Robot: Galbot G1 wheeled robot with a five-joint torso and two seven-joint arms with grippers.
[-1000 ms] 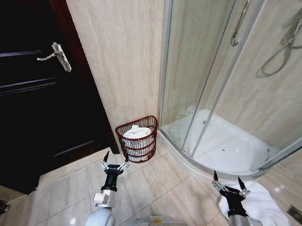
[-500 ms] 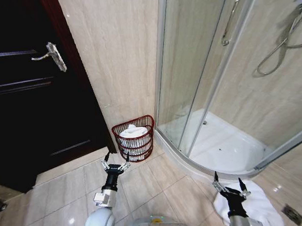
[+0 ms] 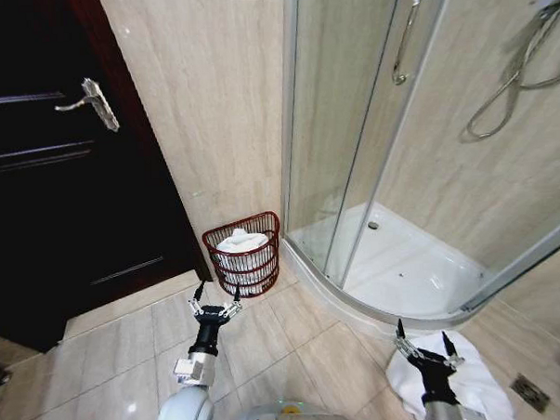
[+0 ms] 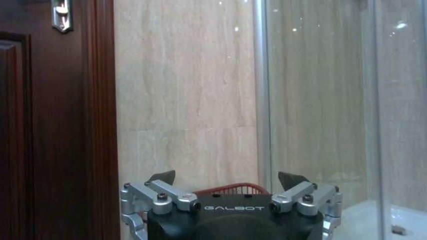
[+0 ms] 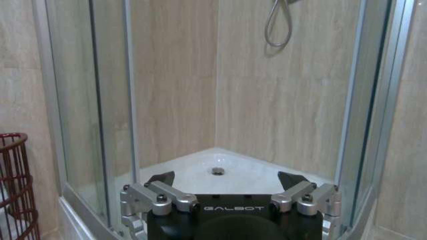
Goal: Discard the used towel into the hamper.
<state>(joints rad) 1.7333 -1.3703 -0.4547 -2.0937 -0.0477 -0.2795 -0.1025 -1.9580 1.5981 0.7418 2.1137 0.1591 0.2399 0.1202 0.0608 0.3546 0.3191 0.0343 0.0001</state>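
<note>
Bathroom corner — hamper [image 3: 244, 254] beside shower glass [image 3: 346, 133]

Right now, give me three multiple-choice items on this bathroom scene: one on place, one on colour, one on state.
1. Where does the small round reddish-brown wire hamper stand?
A. against the tiled wall, between dark door and glass shower
B. inside the shower
C. in the doorway

2. What colour is the crumpled cloth in the hamper?
A. blue
B. white
C. black

3. How are the jaws of the left gripper and right gripper?
A. both shut
B. left clamped on cloth
C. both open, empty

Key: 1 A, the hamper touches the wall there; 2 B, white folds show above the rim; 3 C, spread jaws hold nothing.
</note>
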